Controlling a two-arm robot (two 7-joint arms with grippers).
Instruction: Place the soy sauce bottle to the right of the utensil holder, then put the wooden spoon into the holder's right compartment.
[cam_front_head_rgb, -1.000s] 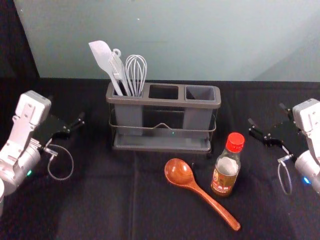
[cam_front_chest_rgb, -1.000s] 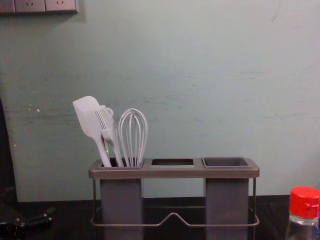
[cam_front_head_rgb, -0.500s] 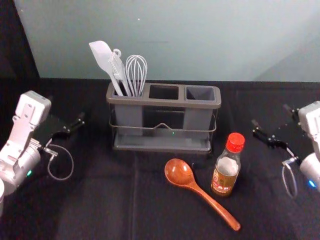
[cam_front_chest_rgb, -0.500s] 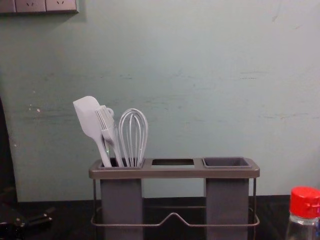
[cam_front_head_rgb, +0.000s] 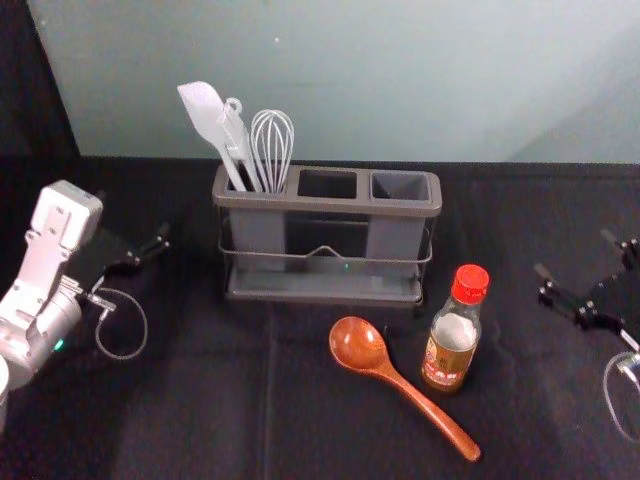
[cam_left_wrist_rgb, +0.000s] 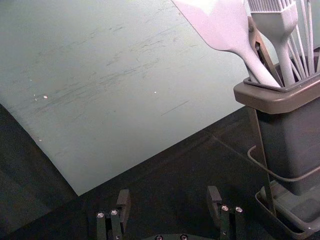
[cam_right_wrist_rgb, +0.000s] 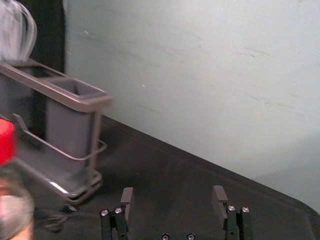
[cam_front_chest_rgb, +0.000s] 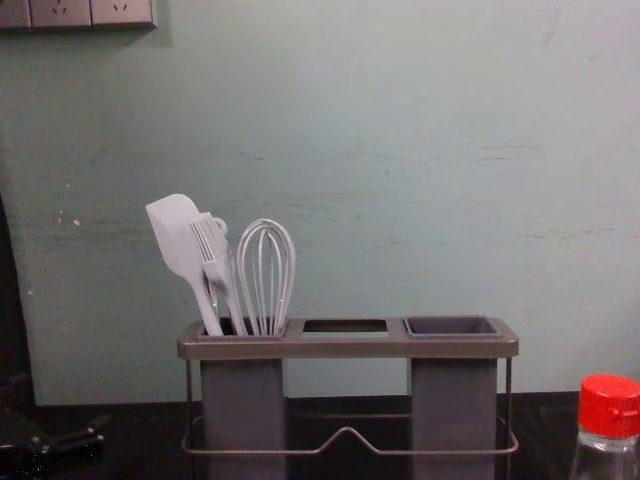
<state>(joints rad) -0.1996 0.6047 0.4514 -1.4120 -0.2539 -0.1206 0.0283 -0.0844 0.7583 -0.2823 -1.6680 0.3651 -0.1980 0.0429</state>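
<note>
Soy sauce bottle, clear glass with red cap (cam_front_head_rgb: 451, 345), stands well in from the black cloth's (cam_front_head_rgb: 180, 420) far edge. Picking it seems the present step: right gripper (cam_front_head_rgb: 573, 252), fingers apart to its right, must approach and grasp. Left gripper (cam_left_wrist_rgb: 168, 192) waits at left, fingers apart.

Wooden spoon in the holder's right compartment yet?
No, the wooden spoon lies on the black cloth in front of the holder.

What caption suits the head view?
Upright soy sauce bottle and wooden spoon in front of utensil holder; left gripper, right gripper flanking, jaws open.

Glossy red cap (cam_front_head_rgb: 470, 284), orange-brown spoon (cam_front_head_rgb: 405, 387), grey holder (cam_front_head_rgb: 326, 206), black cloth (cam_front_head_rgb: 180, 420).
</note>
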